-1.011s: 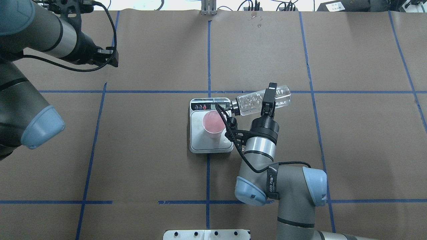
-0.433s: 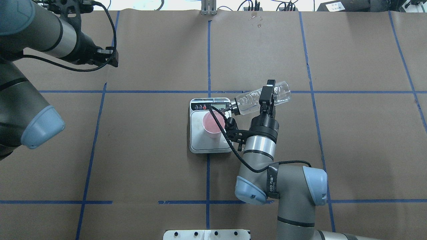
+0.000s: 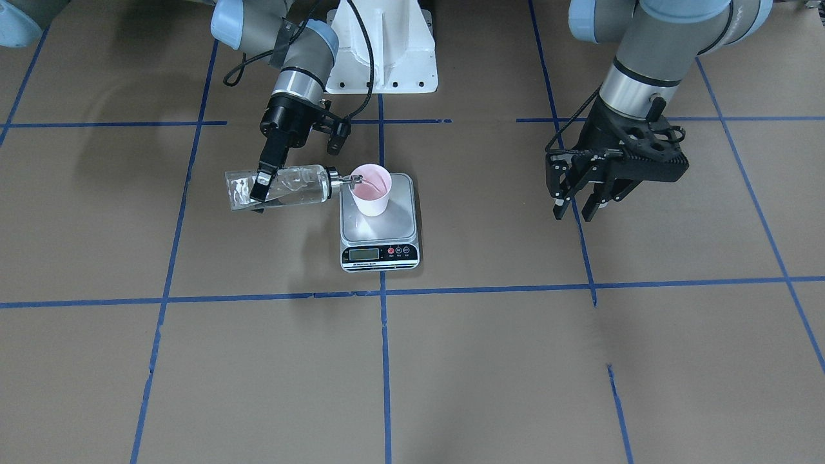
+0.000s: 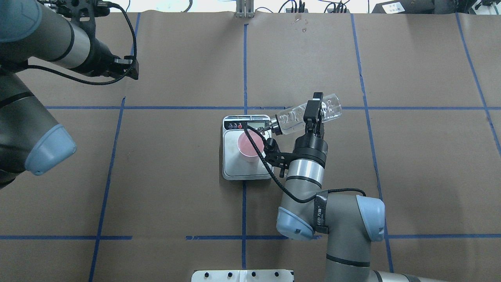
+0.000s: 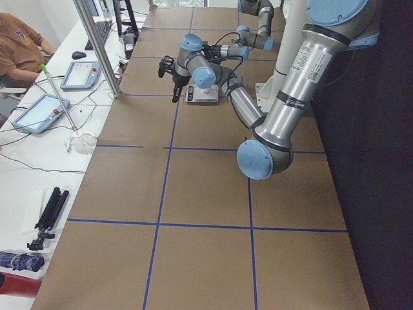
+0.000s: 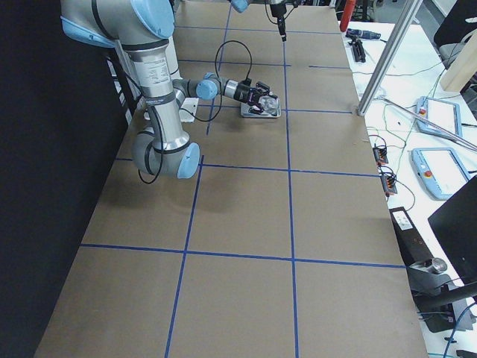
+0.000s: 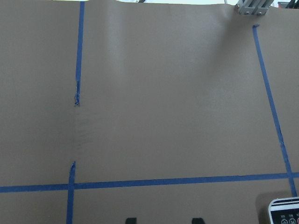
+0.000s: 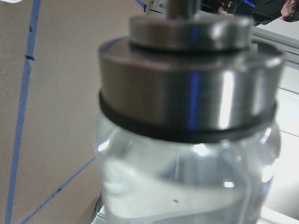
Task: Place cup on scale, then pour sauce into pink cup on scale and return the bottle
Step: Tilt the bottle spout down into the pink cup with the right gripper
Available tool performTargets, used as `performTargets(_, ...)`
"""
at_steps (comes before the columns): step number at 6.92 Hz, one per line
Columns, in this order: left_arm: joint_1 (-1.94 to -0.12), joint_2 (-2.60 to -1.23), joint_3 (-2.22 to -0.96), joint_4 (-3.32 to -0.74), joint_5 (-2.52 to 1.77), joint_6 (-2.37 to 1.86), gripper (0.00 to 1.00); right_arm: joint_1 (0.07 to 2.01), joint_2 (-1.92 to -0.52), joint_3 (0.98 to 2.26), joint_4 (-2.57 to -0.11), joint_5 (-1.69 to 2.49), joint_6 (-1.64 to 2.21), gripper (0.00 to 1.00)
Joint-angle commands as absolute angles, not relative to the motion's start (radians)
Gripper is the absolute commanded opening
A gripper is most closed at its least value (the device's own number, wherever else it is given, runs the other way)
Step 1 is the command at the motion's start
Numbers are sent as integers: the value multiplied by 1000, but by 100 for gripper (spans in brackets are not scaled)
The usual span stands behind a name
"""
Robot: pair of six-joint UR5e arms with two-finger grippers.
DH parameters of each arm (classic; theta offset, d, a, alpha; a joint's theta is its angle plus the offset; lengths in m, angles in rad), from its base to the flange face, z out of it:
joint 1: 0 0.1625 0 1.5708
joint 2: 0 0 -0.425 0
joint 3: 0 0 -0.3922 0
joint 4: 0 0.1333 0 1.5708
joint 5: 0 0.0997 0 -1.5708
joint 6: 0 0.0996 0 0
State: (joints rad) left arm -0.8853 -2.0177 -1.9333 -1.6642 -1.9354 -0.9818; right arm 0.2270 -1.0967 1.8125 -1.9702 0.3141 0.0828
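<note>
1. When we set the overhead view against the one a second before, the right arm [image 4: 309, 172], nearest the robot's base, had rolled its wrist a little further. The right jaws stayed clamped across the bottle [image 4: 291, 116], past its middle toward the base end.
2. That roll had tipped the bottle further toward the cup [image 4: 246, 148]. The glass lay close to level, with its spout [image 3: 351, 180] at the cup's rim.
3. The cup had not shifted. It stood upright on the scale [image 4: 233, 166], which sat where it had been on the tabletop [image 4: 176, 176].
4. We judged the pour to be starting or under way, since the clear sauce [image 8: 177, 191] sat up against the metal collar. We could not make out a stream or read the display.
5. Farthest off, the left jaws hung open and empty, well apart from the scale, as before.
6. By our reckoning, the pour still had to be finished, the bottle righted and then returned to the tabletop.
</note>
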Motion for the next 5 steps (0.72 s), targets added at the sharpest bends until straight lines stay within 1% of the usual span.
performTargets(1, -884, -2019, -1933, -1664, -1936, -982, 50, 229, -1101, 1815, -1970, 313, 81, 0)
performTargets(3, -884, -2019, -1933, -1666, -1936, -982, 50, 230, -1100, 1819, -1964, 313, 84, 0)
performTargets(5, -884, -2019, -1933, -1666, -1934, -982, 50, 235, -1106, 1863, -1954, 322, 106, 0)
